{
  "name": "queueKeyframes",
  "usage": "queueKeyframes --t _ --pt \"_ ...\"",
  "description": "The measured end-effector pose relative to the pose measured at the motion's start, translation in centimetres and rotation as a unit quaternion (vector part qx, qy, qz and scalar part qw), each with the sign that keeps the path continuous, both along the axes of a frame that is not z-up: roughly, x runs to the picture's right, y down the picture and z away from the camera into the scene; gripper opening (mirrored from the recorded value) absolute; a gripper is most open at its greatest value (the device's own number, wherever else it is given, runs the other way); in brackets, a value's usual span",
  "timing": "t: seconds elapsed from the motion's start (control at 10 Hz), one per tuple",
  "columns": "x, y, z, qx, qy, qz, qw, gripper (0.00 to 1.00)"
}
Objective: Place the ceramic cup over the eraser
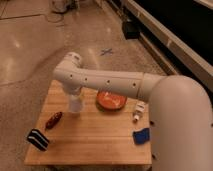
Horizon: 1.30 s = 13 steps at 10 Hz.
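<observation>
Right now the gripper (74,98) is hanging straight down from the bend of the arm over the back left part of the wooden table (95,147). It is sitting right at the ceramic cup (75,107), which is just left of the orange bowl (111,101). Whether the gripper is clamping the cup or only poised around it cannot be told from this view. The eraser (38,139) is lying near the front left corner, well apart from the cup, and a reddish-brown object (53,120) is lying between the two.

The step in hand is probably carrying the cup to the eraser. Doing it well is likely calling for a firm, centred hold and a lift high enough to clear the reddish-brown object. The cup then needs lining up squarely above the eraser before it goes straight down, so that its rim is not catching the block's edge.
</observation>
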State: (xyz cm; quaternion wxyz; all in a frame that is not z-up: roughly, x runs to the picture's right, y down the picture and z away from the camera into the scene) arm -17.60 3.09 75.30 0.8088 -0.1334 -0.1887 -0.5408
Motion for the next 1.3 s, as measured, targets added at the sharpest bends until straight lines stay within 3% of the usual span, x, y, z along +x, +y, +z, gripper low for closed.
queueKeyframes --t 0.4,0.8,1.3 --pt "-3.2 1.5 -5.7 0.010 -0.042 -0.055 0.9976 0.14" --pt "-7.9 3.4 -9.3 0.011 -0.081 -0.125 0.9888 0.14" --pt "-10.8 3.9 -12.7 0.021 -0.103 -0.180 0.9779 0.14"
